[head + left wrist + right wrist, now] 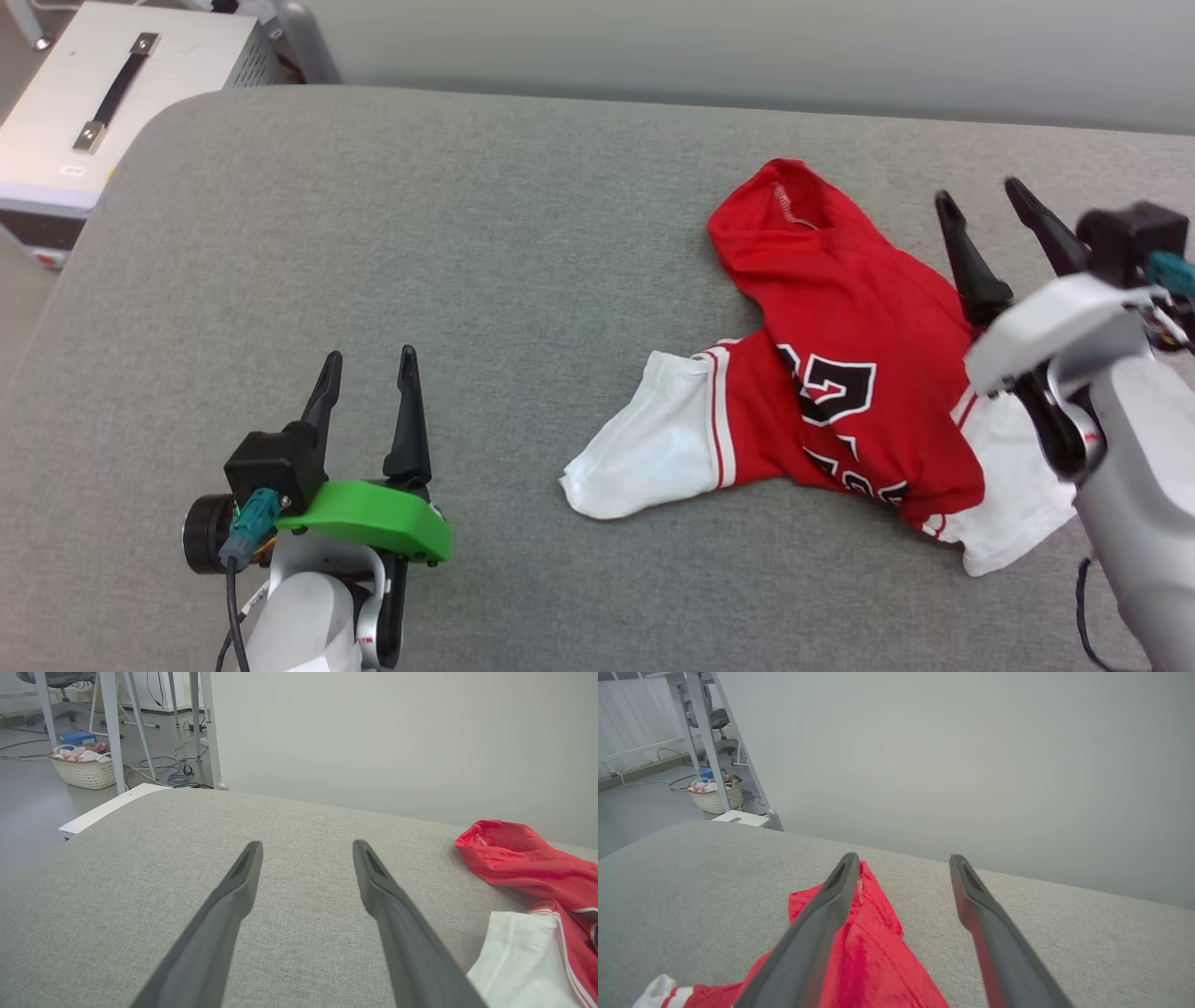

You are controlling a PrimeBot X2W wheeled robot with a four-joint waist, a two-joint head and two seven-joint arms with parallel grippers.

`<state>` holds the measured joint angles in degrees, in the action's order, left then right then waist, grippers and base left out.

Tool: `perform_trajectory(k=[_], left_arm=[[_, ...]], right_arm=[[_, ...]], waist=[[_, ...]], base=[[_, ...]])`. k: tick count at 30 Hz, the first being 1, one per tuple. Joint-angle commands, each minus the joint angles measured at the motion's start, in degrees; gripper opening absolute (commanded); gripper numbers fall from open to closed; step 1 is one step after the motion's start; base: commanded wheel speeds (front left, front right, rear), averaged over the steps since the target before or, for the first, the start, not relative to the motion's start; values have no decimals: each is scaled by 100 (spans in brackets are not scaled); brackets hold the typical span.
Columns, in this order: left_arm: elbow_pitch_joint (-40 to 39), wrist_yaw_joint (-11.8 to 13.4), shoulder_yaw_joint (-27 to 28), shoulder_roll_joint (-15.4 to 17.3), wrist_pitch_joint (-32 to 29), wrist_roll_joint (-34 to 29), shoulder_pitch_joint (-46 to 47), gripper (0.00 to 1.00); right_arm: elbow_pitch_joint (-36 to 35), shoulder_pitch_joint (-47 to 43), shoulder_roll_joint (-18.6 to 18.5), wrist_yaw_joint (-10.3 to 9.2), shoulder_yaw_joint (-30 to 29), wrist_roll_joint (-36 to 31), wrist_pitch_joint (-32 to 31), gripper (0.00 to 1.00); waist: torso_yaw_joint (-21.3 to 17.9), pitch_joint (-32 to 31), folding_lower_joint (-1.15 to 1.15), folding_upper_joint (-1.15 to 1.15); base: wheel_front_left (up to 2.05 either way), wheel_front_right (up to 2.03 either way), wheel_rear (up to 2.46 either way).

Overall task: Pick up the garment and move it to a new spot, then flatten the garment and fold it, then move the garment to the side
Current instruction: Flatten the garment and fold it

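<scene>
Head view gives me the garment lying crumpled on the right half of the grey padded table, with its number showing and one white sleeve spread toward the table's middle. My left gripper hovers over the table's near left part, fingers spread wide and empty. My right gripper is over the table's right side, fingers fully apart and gripping nothing, one finger crossing the red cloth; I can't tell whether it touches.

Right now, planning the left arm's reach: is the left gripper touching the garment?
Apart. Head view shows bare grey cushion between the left gripper and the garment.
</scene>
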<state>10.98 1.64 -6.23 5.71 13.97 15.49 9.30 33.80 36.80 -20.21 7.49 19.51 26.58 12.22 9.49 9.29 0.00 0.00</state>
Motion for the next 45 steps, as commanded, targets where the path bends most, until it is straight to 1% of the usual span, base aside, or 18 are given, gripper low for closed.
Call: perform_trajectory(k=[1,5,8,10,15,17,20,25,29,31,35,41,45], left_arm=[[-27,34,4,47,-29,-25,-61,100],[-68,53,9,100,-99,-7,-140,100],[-111,69,6,153,-169,-8,-188,100],[-139,82,5,191,-232,-10,-213,100],[-287,97,-1,276,-473,17,-217,100],[-375,71,-18,315,-675,62,-204,100],[-514,-50,-124,402,-1228,159,-99,100],[-839,-434,-402,600,-2400,427,236,100],[-1037,-665,-691,771,-3381,692,463,100],[-1071,-743,-883,866,-3875,816,521,100],[-1023,-817,-1189,1061,-4713,1020,560,100],[-690,-841,-1477,1247,-5376,1064,534,100],[-378,-812,-1595,1332,-5625,979,556,100]], right_arm=[[-188,-269,37,0,-220,-148,47,100],[-1076,-1142,250,0,-1016,-644,-114,100],[-1924,-1868,513,0,-1555,-973,-442,100],[-2488,-2328,724,0,-1806,-1128,-688,100],[-3649,-3291,1172,0,-2158,-1392,-1238,100],[-3997,-3600,1315,0,-2222,-1446,-1418,100],[-4393,-3986,1463,0,-2260,-1472,-1627,100],[-4773,-4327,1617,0,-2344,-1468,-1820,100],[-4908,-4404,1676,0,-2340,-1447,-1862,100],[-4944,-4389,1695,0,-2328,-1430,-1854,100],[-4953,-4303,1718,0,-2302,-1341,-1815,100],[-4862,-4176,1729,0,-2278,-1273,-1755,100],[-4800,-4114,1731,0,-2272,-1221,-1707,100]], waist=[[-138,-116,0,0],[-278,-188,0,0],[-384,-241,0,0],[-451,-279,0,0],[-594,-338,0,0],[-657,-350,0,0],[-733,-347,0,0],[-899,-299,0,0],[-1048,-204,0,0],[-1124,-135,0,0],[-1252,28,0,0],[-1339,222,0,0],[-1348,286,0,0]], base=[[0,0,0],[0,0,0],[0,0,0],[0,0,0],[0,0,0],[0,0,0],[0,0,0],[0,0,0],[0,0,0],[0,0,0],[0,0,0],[0,0,0],[0,0,0]])
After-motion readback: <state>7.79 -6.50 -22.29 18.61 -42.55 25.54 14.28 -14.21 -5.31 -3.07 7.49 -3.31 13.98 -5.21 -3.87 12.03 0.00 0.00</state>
